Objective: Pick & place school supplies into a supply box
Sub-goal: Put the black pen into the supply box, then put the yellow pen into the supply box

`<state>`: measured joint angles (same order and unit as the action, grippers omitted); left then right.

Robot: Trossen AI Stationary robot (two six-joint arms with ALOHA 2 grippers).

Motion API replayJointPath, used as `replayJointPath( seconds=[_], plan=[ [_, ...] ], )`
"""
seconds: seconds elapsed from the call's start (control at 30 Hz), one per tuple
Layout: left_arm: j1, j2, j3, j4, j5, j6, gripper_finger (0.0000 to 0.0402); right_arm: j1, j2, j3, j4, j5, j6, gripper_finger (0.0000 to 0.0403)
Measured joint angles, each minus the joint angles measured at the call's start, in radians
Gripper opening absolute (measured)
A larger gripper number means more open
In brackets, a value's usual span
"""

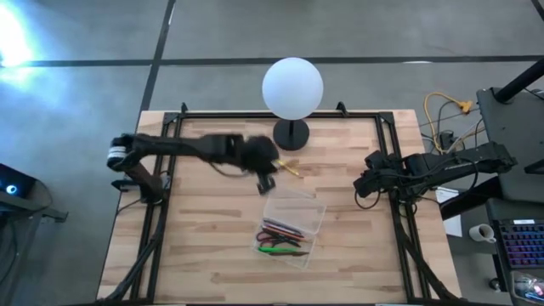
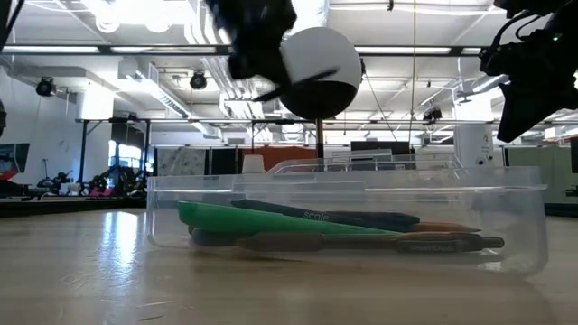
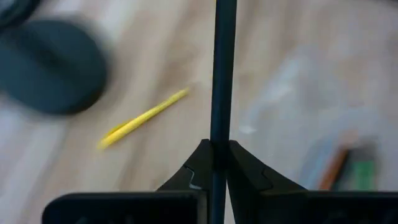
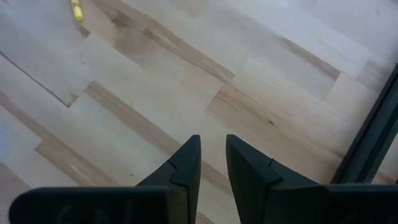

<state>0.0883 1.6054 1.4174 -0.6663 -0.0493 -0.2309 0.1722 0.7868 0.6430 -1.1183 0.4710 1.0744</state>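
The left tool [image 3: 217, 155] is clamped on a slim dark pen [image 3: 222, 74], held nearly level between its fingers, above the worktop [image 1: 204, 255] just beside the supply box [image 1: 310, 212]. The box is clear, shallow and rectangular; it holds a green marker [image 2: 262, 221] and several dark pens [image 2: 361, 242]. A yellow pencil [image 3: 143, 117] lies near the lamp base [image 1: 291, 133]. The right tool [image 4: 211, 155], slightly parted and empty, hovers at the worktop's right edge.

Our left arm reaches across the table's far half, its gripper [image 1: 265, 170] near the middle, fingers [image 3: 198, 167] closed on a thin dark pen [image 3: 222, 74]. Our right arm waits folded at the right edge, its gripper [image 1: 364, 185] raised, fingers [image 4: 186, 163] slightly parted.
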Motion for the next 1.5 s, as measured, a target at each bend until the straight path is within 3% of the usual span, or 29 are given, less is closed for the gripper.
replayJointPath(
  seconds=[0.23, 0.4, 0.57, 0.77, 0.97, 1.1, 1.17, 1.27, 1.4, 1.5],
  plan=[
    [-0.219, 0.188, 0.172, 0.004, 0.015, -0.020, 0.0008, 0.000, -0.001, 0.000, 0.002, 0.000, -0.008, 0.0068],
    [-0.301, 0.332, 0.252, -0.022, 0.092, -0.014, 0.0008, 0.000, -0.002, 0.000, -0.001, -0.004, -0.036, 0.0068],
    [-0.374, 0.438, 0.287, -0.098, 0.121, 0.095, 0.0010, 0.000, -0.001, 0.000, -0.002, -0.031, -0.065, 0.0068],
    [-0.404, 0.460, 0.270, -0.099, 0.093, 0.091, 0.0079, 0.000, -0.001, 0.000, -0.007, -0.061, -0.088, 0.0068],
    [-0.382, 0.451, 0.310, -0.146, 0.045, 0.032, 0.0159, 0.000, -0.001, 0.000, -0.008, -0.060, -0.092, 0.0068],
    [-0.354, 0.434, 0.383, -0.343, -0.050, 0.108, 0.0186, 0.000, -0.001, 0.000, -0.008, -0.056, -0.092, 0.0068],
    [-0.322, 0.420, 0.426, -0.440, -0.123, 0.145, 0.0188, 0.000, -0.001, 0.000, -0.008, -0.052, -0.092, 0.0068],
    [-0.242, 0.406, 0.462, -0.505, -0.145, 0.265, 0.0179, 0.000, -0.001, 0.000, -0.007, -0.052, -0.092, 0.0068],
    [-0.115, 0.403, 0.461, -0.524, -0.142, 0.437, 0.0158, 0.000, 0.000, -0.002, -0.006, -0.050, -0.091, 0.0068],
    [-0.012, 0.403, 0.444, -0.469, -0.076, 0.578, 0.0150, 0.000, 0.000, -0.004, -0.006, -0.050, -0.087, 0.0068]
  ],
)
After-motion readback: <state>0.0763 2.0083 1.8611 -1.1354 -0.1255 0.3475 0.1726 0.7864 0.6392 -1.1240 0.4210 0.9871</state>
